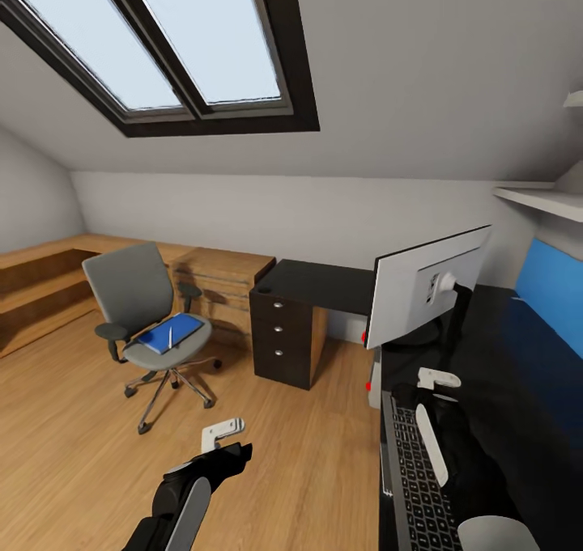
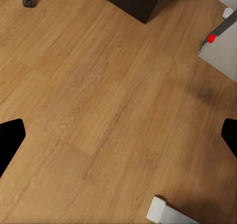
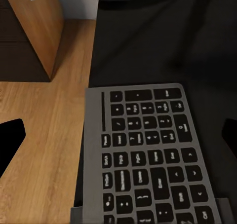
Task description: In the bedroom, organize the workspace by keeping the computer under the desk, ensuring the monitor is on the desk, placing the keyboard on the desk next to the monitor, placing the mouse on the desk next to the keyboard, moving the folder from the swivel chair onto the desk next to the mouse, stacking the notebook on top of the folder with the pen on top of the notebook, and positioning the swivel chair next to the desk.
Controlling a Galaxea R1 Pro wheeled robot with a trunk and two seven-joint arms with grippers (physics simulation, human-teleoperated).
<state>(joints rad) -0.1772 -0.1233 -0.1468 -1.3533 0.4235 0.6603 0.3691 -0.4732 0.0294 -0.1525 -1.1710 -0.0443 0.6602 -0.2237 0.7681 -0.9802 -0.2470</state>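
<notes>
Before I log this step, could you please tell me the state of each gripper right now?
Left gripper: open, holding nothing, above the wooden floor.
Right gripper: open, empty, over the keyboard on the desk.

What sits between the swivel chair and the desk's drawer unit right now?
In the head view, bare wooden floor separates the swivel chair from the desk's drawer unit. The blue folder lies on the chair seat.
</notes>
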